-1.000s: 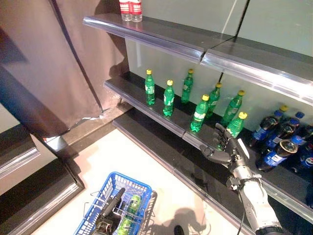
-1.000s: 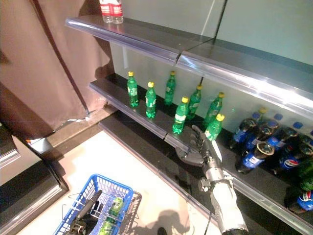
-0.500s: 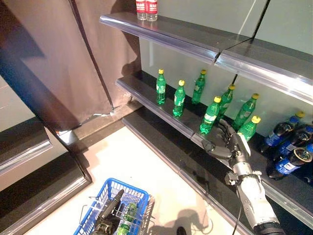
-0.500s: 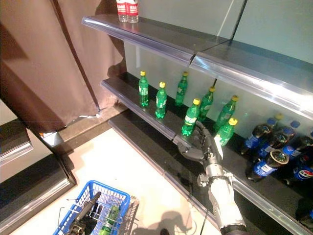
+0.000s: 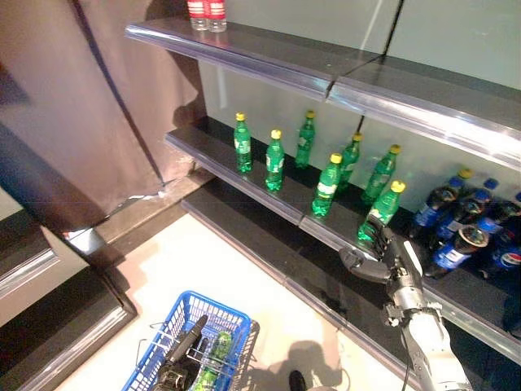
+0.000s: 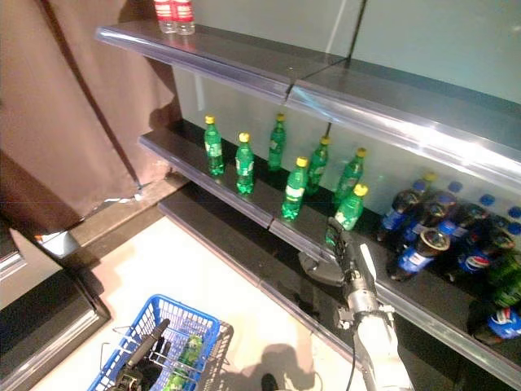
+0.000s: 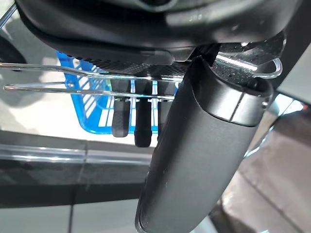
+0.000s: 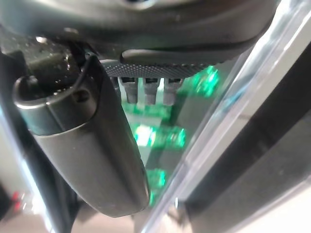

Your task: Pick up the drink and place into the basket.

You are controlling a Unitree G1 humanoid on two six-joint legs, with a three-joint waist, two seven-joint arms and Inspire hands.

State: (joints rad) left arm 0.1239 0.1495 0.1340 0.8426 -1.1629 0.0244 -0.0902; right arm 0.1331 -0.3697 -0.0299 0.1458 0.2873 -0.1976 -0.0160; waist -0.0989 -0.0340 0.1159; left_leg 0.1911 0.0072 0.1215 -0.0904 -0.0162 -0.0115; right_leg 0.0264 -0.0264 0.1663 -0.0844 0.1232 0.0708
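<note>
Reaching R hand (image 5: 383,252) at green bottle (image 5: 381,213), fingers (image 8: 146,91) prob. straight; label unreadable.

Right hand (image 5: 381,252) open beside green bottle (image 5: 381,210).

- Two red-labelled bottles (image 5: 205,14) are standing side by side on the top shelf (image 5: 269,50), near its left end.
- Dark cola bottles (image 5: 461,236) with blue labels are crowding the right part of the middle shelf (image 5: 244,167), all standing upright.
- A brown curtain (image 5: 73,106) is hanging at the left, reaching down to the floor.
- A pale floor (image 5: 203,265) is stretching out below the shelving.
</note>
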